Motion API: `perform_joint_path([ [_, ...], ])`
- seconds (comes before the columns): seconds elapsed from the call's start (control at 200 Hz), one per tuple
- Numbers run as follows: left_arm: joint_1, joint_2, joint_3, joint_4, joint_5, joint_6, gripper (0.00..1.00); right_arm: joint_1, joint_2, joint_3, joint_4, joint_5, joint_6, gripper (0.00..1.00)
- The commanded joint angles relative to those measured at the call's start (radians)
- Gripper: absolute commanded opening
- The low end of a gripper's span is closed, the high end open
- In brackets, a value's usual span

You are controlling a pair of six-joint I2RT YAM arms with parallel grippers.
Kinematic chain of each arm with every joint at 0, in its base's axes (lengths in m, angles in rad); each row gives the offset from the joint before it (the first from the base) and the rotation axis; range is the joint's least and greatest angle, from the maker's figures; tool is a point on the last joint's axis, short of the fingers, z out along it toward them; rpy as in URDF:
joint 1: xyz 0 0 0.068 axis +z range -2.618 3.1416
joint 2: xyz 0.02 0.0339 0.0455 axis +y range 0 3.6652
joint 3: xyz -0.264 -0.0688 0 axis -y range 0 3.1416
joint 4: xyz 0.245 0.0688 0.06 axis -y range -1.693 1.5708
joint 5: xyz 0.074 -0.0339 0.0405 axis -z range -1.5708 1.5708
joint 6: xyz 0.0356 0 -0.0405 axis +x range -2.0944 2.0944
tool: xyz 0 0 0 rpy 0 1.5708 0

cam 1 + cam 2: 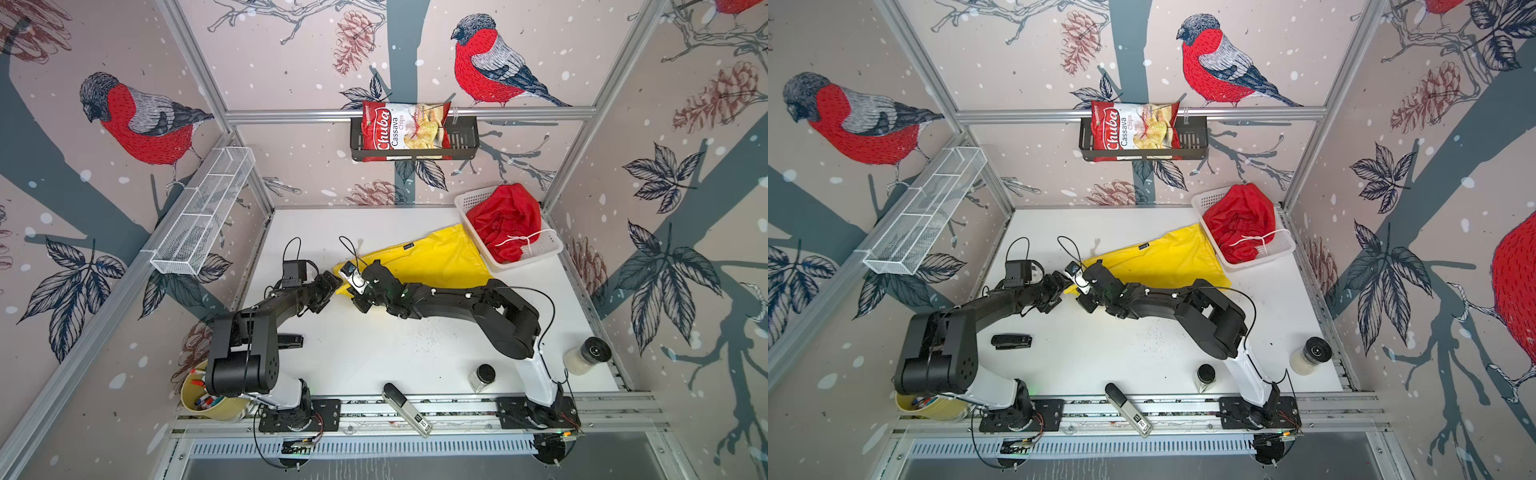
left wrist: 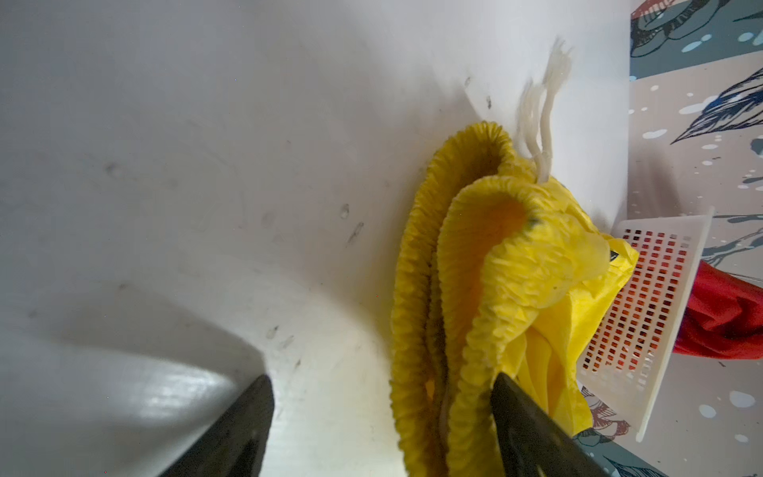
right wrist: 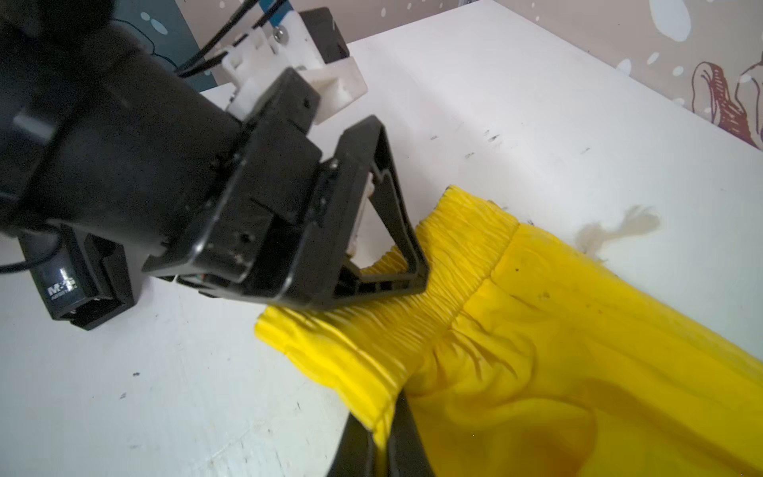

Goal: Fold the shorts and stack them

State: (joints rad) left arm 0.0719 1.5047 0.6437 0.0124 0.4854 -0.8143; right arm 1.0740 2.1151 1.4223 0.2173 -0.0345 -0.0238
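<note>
— Closest to us runs the aluminium front rail (image 1: pixel 457 409) with both arm bases bolted to it. A grey-and-black tool (image 1: pixel 406 409) lies across it, and a yellow tub (image 1: pixel 220 410) of markers sits at its left end.
— And on the white table (image 1: pixel 374 357)?
— We see a small black-lidded jar (image 1: pixel 482 377) near the front edge, a bigger jar (image 1: pixel 587 356) at the front right corner, and a black stapler (image 1: pixel 1011 341) on the left. Dark scuffs and specks mark the surface.
— Mid-table, what do we make of the grippers?
— They meet at the gathered waistband of the yellow shorts (image 1: pixel 436 259). The right gripper (image 3: pixel 382 437) is clamped on the waistband's edge. The left gripper (image 2: pixel 380 392) has its jaws spread with the waistband between them, and one finger touches the fabric.
— Where do the shorts lie?
— The yellow pair is spread across the middle, running back and right up to the white basket (image 1: pixel 471 199). Its frayed white cord (image 2: pixel 541 115) rests on the table. The red shorts (image 1: pixel 500 220) are bunched in that basket at the far right corner, with their white drawstring (image 1: pixel 523 240) on top.
— Beyond that?
— We see bullfinch-and-pinecone wallpaper (image 1: pixel 141 120) on every wall and a white mesh shelf (image 1: pixel 203 220) on the left wall. A black wall basket (image 1: pixel 461 139) on the back wall holds a red chips bag (image 1: pixel 397 129).
</note>
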Motion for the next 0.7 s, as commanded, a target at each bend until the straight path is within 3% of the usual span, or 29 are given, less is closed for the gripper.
perform_joint_path([
  [0.0, -0.005, -0.024, -0.027, 0.096, 0.023, -0.061, 0.81, 0.001, -0.019, -0.012, 0.065, -0.035, 0.047, 0.06],
  [0.155, -0.03, -0.011, -0.048, 0.166, 0.049, -0.118, 0.75, 0.008, -0.013, -0.026, 0.097, -0.025, 0.088, 0.07],
  [0.265, -0.044, 0.007, -0.081, 0.248, 0.077, -0.167, 0.64, 0.021, 0.001, -0.018, 0.118, -0.013, 0.107, 0.08],
  [0.365, -0.044, 0.015, -0.098, 0.297, 0.1, -0.196, 0.41, 0.039, 0.021, 0.001, 0.12, -0.002, 0.108, 0.1],
  [0.44, -0.044, 0.012, -0.086, 0.28, 0.1, -0.184, 0.13, 0.044, 0.038, 0.02, 0.105, -0.011, 0.113, 0.13],
  [0.505, -0.046, 0.004, -0.057, 0.209, 0.084, -0.146, 0.0, 0.044, 0.039, 0.028, 0.085, -0.029, 0.123, 0.2],
  [0.55, -0.04, -0.006, -0.031, 0.15, 0.066, -0.111, 0.0, 0.039, 0.028, 0.023, 0.074, -0.037, 0.134, 0.27],
  [0.625, -0.028, -0.035, 0.002, 0.063, 0.044, -0.053, 0.0, 0.012, -0.012, -0.005, 0.062, -0.069, 0.176, 0.47],
  [0.695, -0.003, -0.073, 0.034, -0.035, 0.009, 0.004, 0.0, -0.028, -0.074, -0.057, 0.07, -0.101, 0.235, 0.6],
])
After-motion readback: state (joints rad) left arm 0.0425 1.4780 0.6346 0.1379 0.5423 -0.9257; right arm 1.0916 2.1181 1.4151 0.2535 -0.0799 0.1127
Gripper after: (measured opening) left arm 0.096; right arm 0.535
